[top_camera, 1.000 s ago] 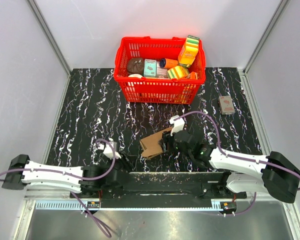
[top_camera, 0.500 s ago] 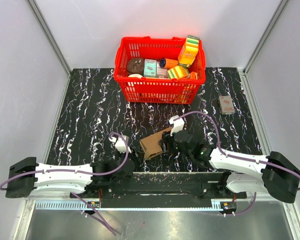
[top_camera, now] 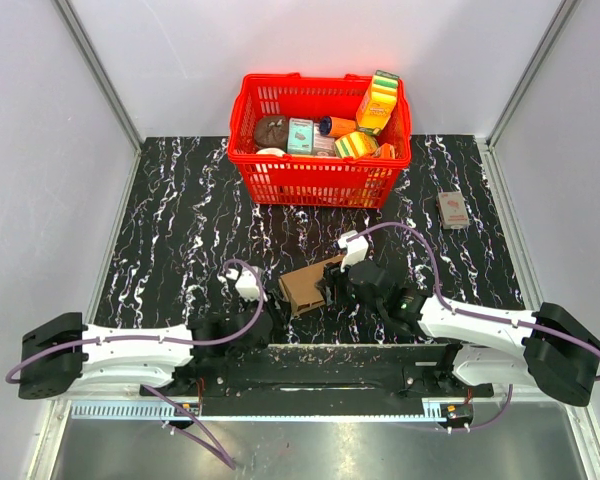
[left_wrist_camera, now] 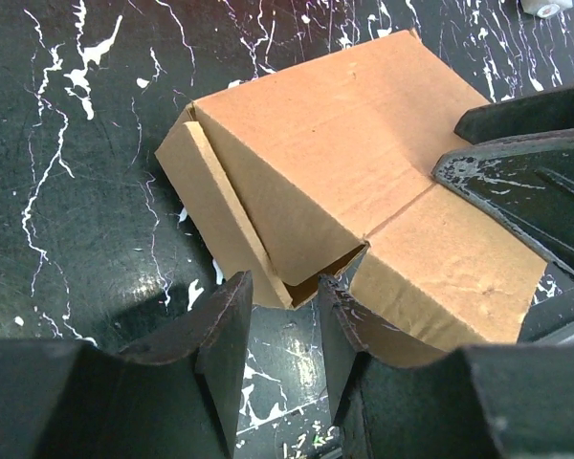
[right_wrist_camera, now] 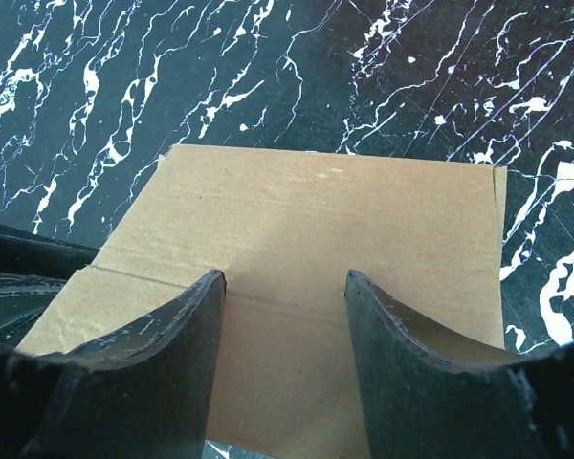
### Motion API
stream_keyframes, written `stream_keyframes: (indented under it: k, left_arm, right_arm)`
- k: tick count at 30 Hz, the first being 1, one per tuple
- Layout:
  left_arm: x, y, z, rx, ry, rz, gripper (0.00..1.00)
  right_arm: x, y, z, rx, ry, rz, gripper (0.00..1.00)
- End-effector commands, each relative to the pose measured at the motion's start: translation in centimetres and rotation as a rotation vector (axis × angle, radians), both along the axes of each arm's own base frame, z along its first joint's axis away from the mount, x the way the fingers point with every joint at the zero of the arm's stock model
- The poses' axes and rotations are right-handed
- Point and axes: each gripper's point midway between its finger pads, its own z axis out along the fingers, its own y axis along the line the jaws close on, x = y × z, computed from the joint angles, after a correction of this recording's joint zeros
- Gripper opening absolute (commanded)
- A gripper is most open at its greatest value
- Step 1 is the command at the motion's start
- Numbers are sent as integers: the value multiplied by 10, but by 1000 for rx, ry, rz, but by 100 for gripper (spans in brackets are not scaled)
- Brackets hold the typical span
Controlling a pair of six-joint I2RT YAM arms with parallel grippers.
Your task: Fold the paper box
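Marbled worktop (top_camera: 180,220): my right pincer (right_wrist_camera: 285,285) rests half-spread on the paper box (left_wrist_camera: 335,163). Left pincer (left_wrist_camera: 285,289) part-open, empty, box corner at its tips.

Left arm (top_camera: 130,350) and right arm (top_camera: 480,322): white link shells, black joint housings, one purple cable (top_camera: 412,231) each. Left claw (left_wrist_camera: 282,292) and right claw (right_wrist_camera: 285,282): two black, curved, scuffed fingers (right_wrist_camera: 187,325).

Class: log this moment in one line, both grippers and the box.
left gripper: open at box corner | right gripper: open over box | box: partly folded, on table
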Motion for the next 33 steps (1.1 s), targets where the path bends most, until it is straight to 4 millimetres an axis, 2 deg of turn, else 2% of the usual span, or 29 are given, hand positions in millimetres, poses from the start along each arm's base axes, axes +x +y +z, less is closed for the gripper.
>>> stream_keyframes:
  k: [1,5,10,12,13,14,15,16,20,24,27,33]
  left_arm:
    - [7,-17,22,-90,-31,-13,38]
    - [5,-20,21,-89,-25,-33,38]
    - [-5,-18,14,-79,-7,-97,31]
    - [-10,-11,7,-47,16,-107,29]
    - [-13,-10,10,-57,25,-116,26]
    - [-16,-2,2,-13,48,-115,24]
    - [-18,-1,4,-21,60,-110,24]
    - [-21,11,-5,30,84,-99,22]
    - [-25,27,-6,54,107,-73,17]
    - [-20,36,-2,45,86,-35,9]
    - [-14,33,4,31,48,-23,0]
    - [-1,22,10,42,-1,-3,0]
  right_arm:
    - [-4,9,4,24,4,37,60]
    - [-4,8,3,23,4,33,60]
    - [-3,7,2,18,5,30,60]
    - [-3,7,3,19,2,29,60]
    - [-3,7,2,19,3,27,60]
    - [-3,7,1,18,5,27,60]
    - [-2,6,2,18,2,24,60]
    - [-3,7,2,20,3,27,60]
    - [-2,9,2,23,3,26,60]
    - [-2,10,-1,21,10,32,60]
    - [-4,10,-2,19,15,34,60]
    - [-5,6,0,17,12,27,60]
